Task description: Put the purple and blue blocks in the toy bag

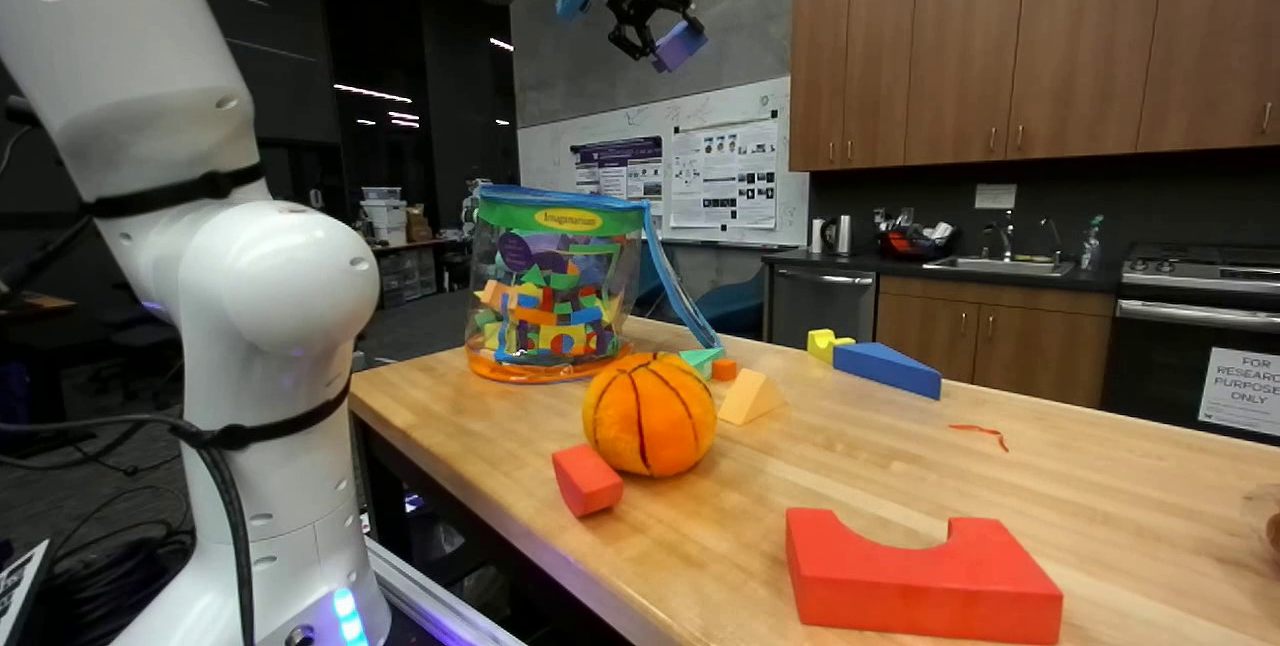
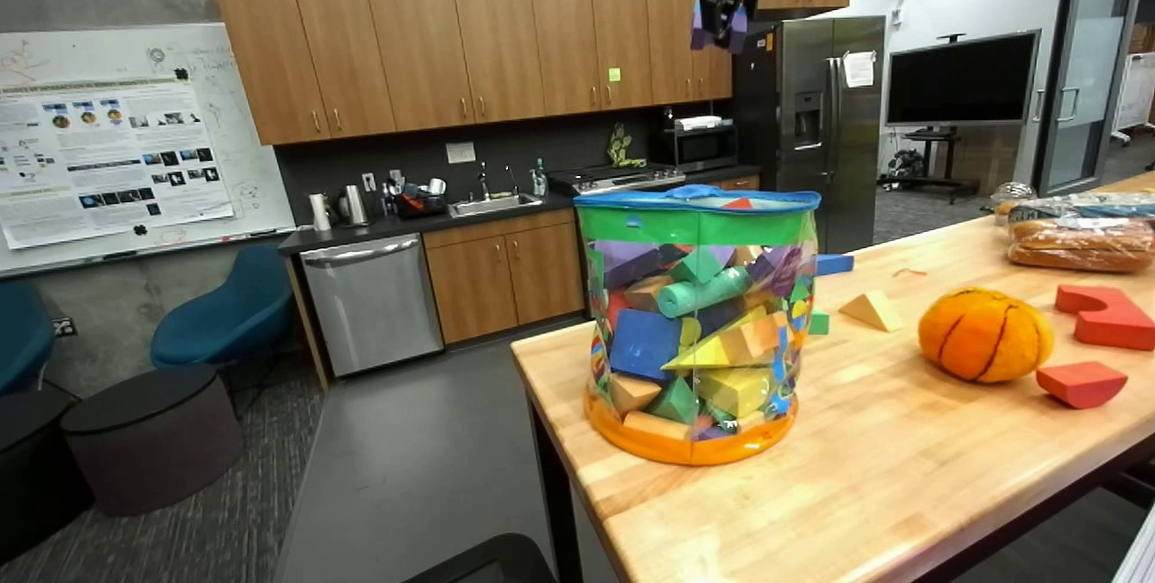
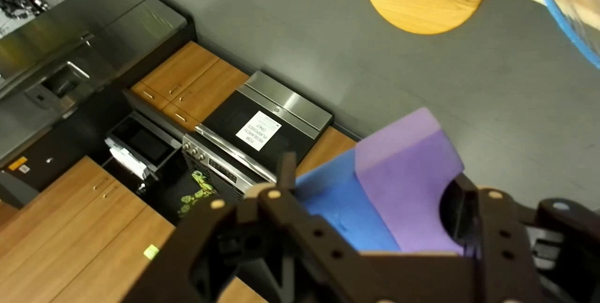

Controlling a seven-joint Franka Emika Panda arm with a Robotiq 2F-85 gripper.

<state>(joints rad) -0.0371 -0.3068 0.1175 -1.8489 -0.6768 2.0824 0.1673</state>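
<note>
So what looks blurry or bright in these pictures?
In the wrist view, the black two-fingered gripper looks blurry, the purple block it holds has one paler face, and the silver oven panel catches glare; in an exterior view, the blue light on the white robot base glows, and white light strips shine against darkness.

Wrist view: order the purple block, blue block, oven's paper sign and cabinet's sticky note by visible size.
1. Purple block
2. Blue block, partly hidden
3. Paper sign
4. Sticky note
The blocks are much nearer the camera, so true sizes are unsure.
</note>
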